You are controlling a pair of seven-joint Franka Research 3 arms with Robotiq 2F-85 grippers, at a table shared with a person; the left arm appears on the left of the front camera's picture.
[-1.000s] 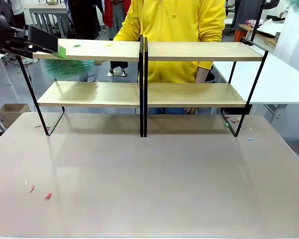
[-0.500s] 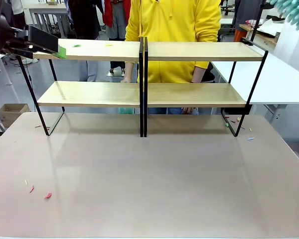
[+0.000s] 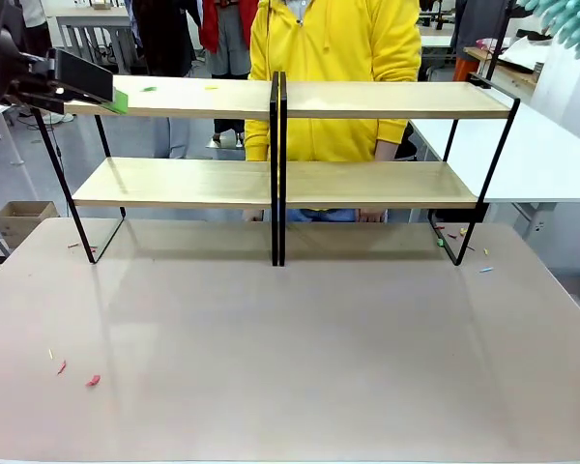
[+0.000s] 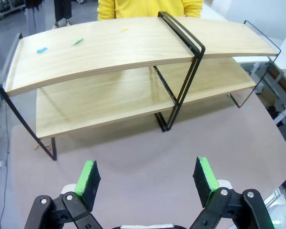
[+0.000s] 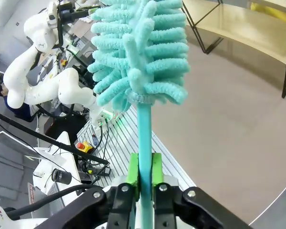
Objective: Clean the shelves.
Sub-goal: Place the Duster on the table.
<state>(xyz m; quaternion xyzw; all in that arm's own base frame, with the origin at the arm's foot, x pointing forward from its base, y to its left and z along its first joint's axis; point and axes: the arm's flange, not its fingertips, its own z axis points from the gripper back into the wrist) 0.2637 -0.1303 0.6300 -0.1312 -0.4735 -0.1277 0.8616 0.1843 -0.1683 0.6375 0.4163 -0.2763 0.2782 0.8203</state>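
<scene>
- My right gripper (image 5: 144,174) is clamped on the thin teal plastic handle of a fluffy teal chenille duster (image 5: 140,52); green pads press it from both sides, low on the stick.
- The duster head stands straight up beyond my fingertips. In the front view its tufts (image 3: 570,24) show at the upper right corner, above and to the right of the racks.
- My left gripper (image 4: 148,177) is spread wide and holds nothing. It sits high at the left end of the top board.
- The shelves (image 3: 280,99), two matching two-tier racks of light wooden boards on thin black metal frames, lie ahead of and below my left gripper, side by side.
- Small coloured scraps (image 4: 77,42) lie on the top left board, ahead of the left gripper.
- Handling judgement: duster looks light and soft, and the head should bend on contact. The slim handle could twist in my pads, so I would grip low and sweep gently.
- The racks look light on thin legs; hard strokes may shift them.
</scene>
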